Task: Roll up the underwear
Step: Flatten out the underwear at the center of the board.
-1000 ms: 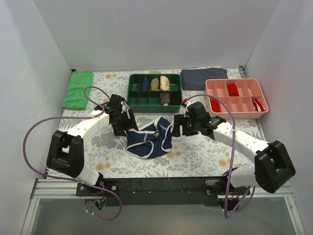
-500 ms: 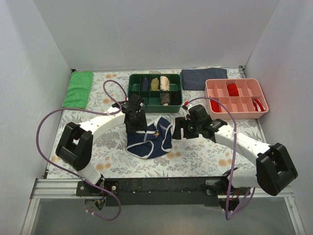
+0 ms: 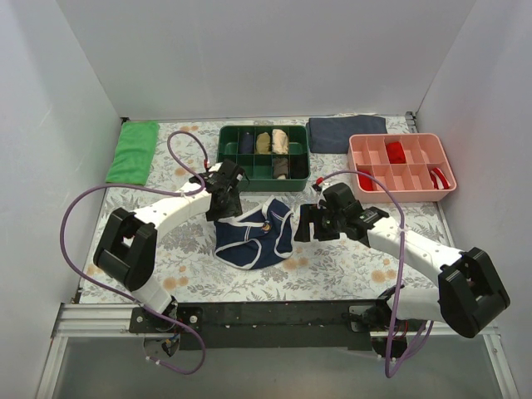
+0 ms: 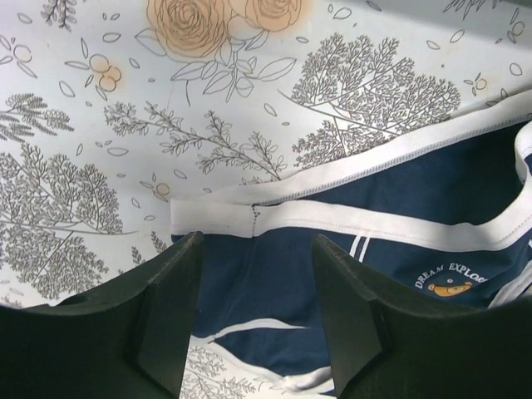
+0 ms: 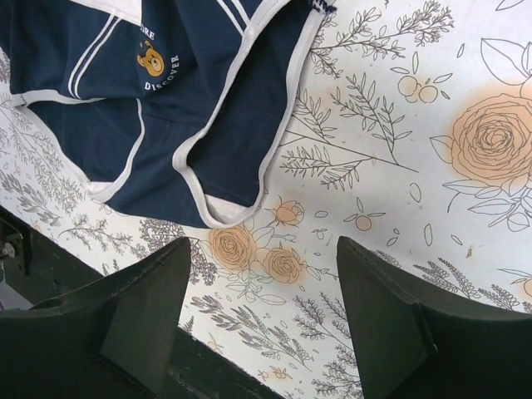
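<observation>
The underwear [image 3: 253,234] lies loosely crumpled in the middle of the floral tablecloth, navy with white piping and a small bear emblem [image 4: 450,288]. My left gripper [image 3: 225,206] hovers over its upper left corner. In the left wrist view the left gripper [image 4: 258,320] is open, its fingers [image 4: 170,312] straddling navy fabric just below the white waistband [image 4: 332,218]. My right gripper [image 3: 302,226] sits at the garment's right edge. In the right wrist view the right gripper [image 5: 266,328] stands wide open over bare cloth, beside a leg hole of the underwear [image 5: 166,116].
At the back stands a green divided tray [image 3: 221,158] holding rolled garments. A pink divided tray [image 3: 407,194] with red items is at the right. A green cloth [image 3: 133,152] lies back left, a dark grey-blue folded cloth [image 3: 347,133] back right. White walls enclose the table.
My left gripper has turned above the underwear's upper left corner, and its jaws have narrowed. My right gripper has edged slightly down along the garment's right edge, still wide open.
</observation>
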`<state>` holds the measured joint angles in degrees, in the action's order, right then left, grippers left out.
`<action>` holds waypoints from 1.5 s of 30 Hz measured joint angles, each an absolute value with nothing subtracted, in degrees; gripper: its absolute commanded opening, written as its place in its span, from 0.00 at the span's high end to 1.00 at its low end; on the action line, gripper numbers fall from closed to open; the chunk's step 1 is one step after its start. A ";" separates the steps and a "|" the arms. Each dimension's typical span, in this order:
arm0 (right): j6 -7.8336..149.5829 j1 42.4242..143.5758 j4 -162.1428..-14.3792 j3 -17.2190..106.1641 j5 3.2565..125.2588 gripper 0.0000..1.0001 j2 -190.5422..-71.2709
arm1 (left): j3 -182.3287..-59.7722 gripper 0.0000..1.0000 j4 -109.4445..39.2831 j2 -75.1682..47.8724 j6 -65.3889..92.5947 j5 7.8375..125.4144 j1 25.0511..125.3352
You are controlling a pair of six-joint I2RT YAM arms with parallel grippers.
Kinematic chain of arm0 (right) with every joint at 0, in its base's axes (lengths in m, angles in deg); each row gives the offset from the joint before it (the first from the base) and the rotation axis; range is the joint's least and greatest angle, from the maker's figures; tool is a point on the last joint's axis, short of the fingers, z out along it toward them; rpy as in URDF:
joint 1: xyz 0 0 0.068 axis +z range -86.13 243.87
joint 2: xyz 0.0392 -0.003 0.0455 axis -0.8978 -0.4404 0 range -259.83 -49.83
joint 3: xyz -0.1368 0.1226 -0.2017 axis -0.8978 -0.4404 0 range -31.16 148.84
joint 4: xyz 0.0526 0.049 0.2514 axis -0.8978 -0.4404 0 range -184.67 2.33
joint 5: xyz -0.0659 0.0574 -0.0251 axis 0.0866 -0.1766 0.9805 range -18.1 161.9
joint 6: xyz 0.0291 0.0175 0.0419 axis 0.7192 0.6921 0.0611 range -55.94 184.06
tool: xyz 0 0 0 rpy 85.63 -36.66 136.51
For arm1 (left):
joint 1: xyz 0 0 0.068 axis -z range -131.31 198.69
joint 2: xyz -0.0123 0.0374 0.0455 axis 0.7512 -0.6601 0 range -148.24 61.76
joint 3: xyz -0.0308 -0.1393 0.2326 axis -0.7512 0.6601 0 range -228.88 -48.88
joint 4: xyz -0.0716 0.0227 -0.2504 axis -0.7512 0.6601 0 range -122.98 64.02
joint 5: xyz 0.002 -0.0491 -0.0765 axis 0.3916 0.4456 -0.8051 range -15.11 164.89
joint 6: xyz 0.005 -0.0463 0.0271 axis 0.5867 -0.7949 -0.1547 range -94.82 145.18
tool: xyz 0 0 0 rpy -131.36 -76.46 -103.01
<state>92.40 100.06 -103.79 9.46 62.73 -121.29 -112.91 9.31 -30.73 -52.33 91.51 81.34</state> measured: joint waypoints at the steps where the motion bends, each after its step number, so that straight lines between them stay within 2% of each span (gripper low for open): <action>1: 92.40 100.06 -103.79 9.46 62.73 0.21 -121.27 | -112.65 0.47 8.74 -30.73 -52.14 91.62 81.34; 6: 92.99 100.06 -103.54 8.80 62.75 0.21 -120.37 | -110.29 0.48 6.84 -30.71 -50.63 91.40 81.34; 16: 93.91 100.06 -103.46 7.27 62.73 0.21 -120.00 | -109.94 0.58 4.30 -30.90 -49.16 90.94 81.34; 22: 93.93 100.06 -103.46 7.27 62.71 0.21 -120.04 | -108.04 0.58 3.14 -31.89 -48.53 90.46 81.34; 25: 93.91 100.06 -103.46 7.27 62.71 0.21 -120.06 | -107.14 0.62 2.75 -31.91 -48.51 90.44 81.34; 28: 93.91 100.06 -103.44 7.27 62.69 0.21 -120.57 | -106.40 0.73 2.40 -32.43 -48.57 90.29 81.36; 29: 93.91 100.04 -103.41 7.27 62.69 0.21 -120.72 | -106.33 0.73 2.29 -32.70 -48.62 90.24 81.40; 32: 93.91 100.06 -103.39 7.27 62.71 0.21 -120.83 | -106.20 0.88 1.68 -33.70 -48.70 90.11 81.66; 34: 93.93 100.04 -103.39 7.27 62.71 0.20 -120.83 | -106.20 0.94 1.55 -34.20 -48.84 90.11 81.84; 45: 93.91 100.06 -103.41 7.16 62.71 0.20 -120.87 | -108.82 0.96 4.67 -33.35 -49.16 91.05 82.10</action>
<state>93.91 100.06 -103.41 7.16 62.71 -120.87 -108.82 4.67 -33.35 -49.16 91.05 82.10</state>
